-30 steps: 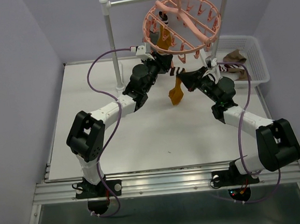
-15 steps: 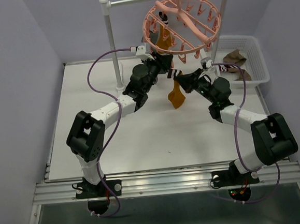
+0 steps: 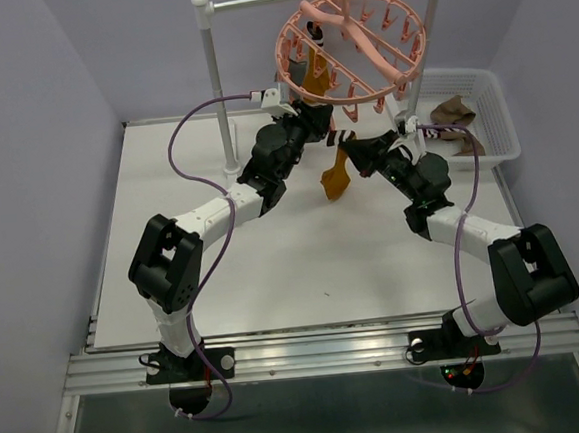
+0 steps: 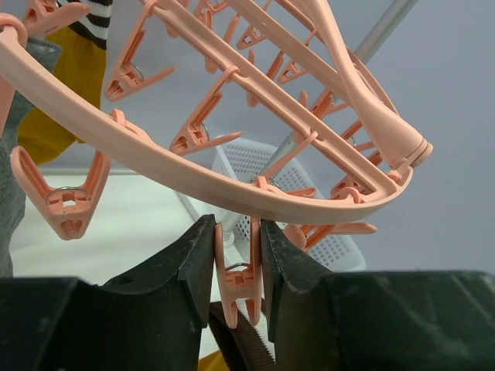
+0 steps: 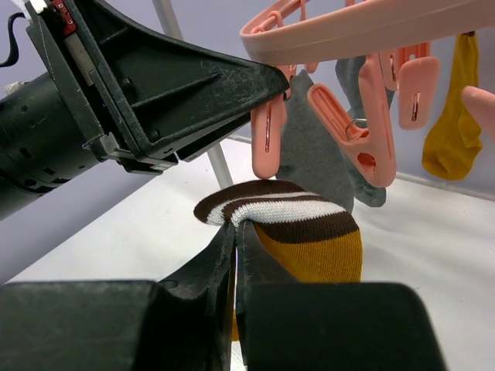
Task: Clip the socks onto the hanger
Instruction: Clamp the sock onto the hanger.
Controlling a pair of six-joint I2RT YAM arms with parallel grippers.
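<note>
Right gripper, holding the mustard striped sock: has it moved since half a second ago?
Yes, slightly: the right gripper has shifted right, toward the white mesh plastic basket.
</note>
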